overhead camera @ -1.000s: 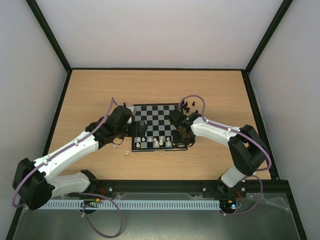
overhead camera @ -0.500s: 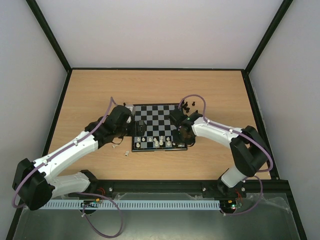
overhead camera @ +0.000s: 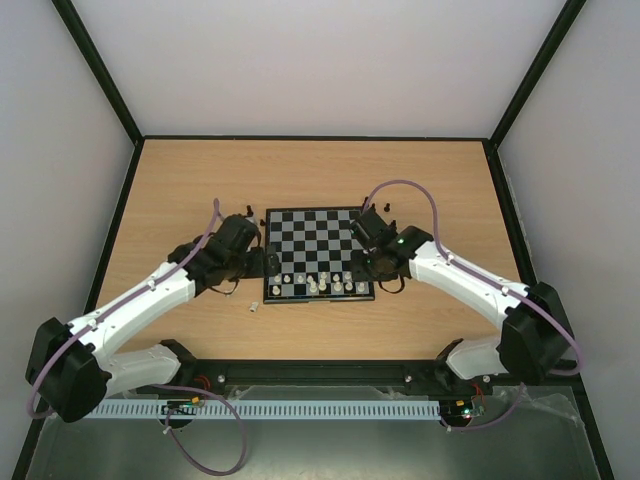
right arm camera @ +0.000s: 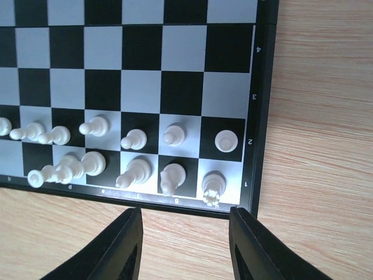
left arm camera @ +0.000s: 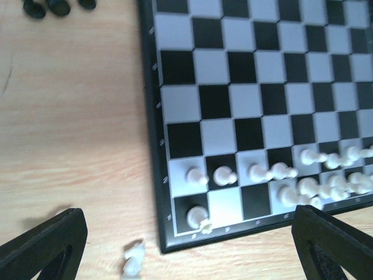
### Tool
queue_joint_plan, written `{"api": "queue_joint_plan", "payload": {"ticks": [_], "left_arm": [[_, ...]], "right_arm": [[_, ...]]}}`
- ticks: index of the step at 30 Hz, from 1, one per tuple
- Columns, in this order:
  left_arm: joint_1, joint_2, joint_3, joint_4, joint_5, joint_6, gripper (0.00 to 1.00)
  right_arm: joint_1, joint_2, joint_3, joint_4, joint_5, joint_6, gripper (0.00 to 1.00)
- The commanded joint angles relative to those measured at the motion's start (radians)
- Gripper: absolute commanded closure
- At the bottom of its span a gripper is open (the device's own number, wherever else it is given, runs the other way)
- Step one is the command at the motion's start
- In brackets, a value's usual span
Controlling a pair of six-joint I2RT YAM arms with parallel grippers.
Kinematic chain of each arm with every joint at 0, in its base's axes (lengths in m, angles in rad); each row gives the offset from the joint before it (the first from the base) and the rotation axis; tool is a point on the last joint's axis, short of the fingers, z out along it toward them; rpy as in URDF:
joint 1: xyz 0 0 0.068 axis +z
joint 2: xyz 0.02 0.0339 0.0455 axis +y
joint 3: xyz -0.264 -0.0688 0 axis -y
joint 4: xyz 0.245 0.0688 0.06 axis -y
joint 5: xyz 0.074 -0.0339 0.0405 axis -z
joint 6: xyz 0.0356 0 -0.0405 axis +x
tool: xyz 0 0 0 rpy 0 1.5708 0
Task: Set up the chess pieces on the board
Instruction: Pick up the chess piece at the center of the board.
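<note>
Overhead: board [overhead camera: 318, 236] is lying flat near the middle of the bench [overhead camera: 200, 180], between the two arms.

White pieces [overhead camera: 315, 285] are standing in the board's two near rows. The remaining squares are showing bare checks.

Right wrist view: four pawns are sitting one per square in the second row from the right edge. A rook [right arm camera: 213, 188], a knight [right arm camera: 172, 178] and a bishop [right arm camera: 134, 173] are filling the three right squares of the near row. Pieces further left are bunching and leaning; I cannot tell whether any are tipped over.

Left wrist view: one piece is occupying the near left corner square, with a line of pawns in the row behind it. The next two near-row squares are showing bare.

One loose white piece [left arm camera: 133, 259] is lying on the bench just beside the board's near left corner.

Black pieces [left arm camera: 55, 6] are resting on the bench off the far left corner.

Left gripper [left arm camera: 186, 233] is hovering over the near left corner, jaws spread wide, nothing between them.

Right gripper [right arm camera: 185, 230] is hanging over the near right edge, jaws parted, gripping nothing.
</note>
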Motion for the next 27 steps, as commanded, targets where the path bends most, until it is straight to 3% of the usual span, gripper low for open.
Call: {"api": "queue_joint_plan", "payload": {"ticks": [1,7,10,13,16,21,27], "left_arm": [[0.008,-0.004,-0.051,-0.092,-0.038,-0.070,0.01],[0.006,-0.025,-0.071,-0.190,-0.003,-0.113,0.03],[0.001,-0.033,-0.089,-0.218,0.025,-0.124,0.15],[-0.019,-0.018,-0.114,-0.227,0.036,-0.141,0.33],[-0.068,0.020,-0.131,-0.211,0.030,-0.174,0.43],[-0.140,0.085,-0.141,-0.184,-0.003,-0.227,0.48],[-0.149,0.109,-0.173,-0.155,-0.014,-0.231,0.57]], "right_arm": [[0.003,-0.034,0.010,-0.036,-0.026,-0.076,0.58],[0.001,-0.059,-0.027,0.000,-0.080,-0.125,0.58],[0.000,-0.072,-0.049,0.013,-0.098,-0.139,0.58],[-0.002,-0.085,-0.066,0.022,-0.112,-0.150,0.58],[-0.006,-0.093,-0.072,0.028,-0.122,-0.157,0.58],[-0.005,-0.098,-0.075,0.031,-0.134,-0.163,0.58],[-0.007,-0.097,-0.077,0.033,-0.136,-0.164,0.58]]}}
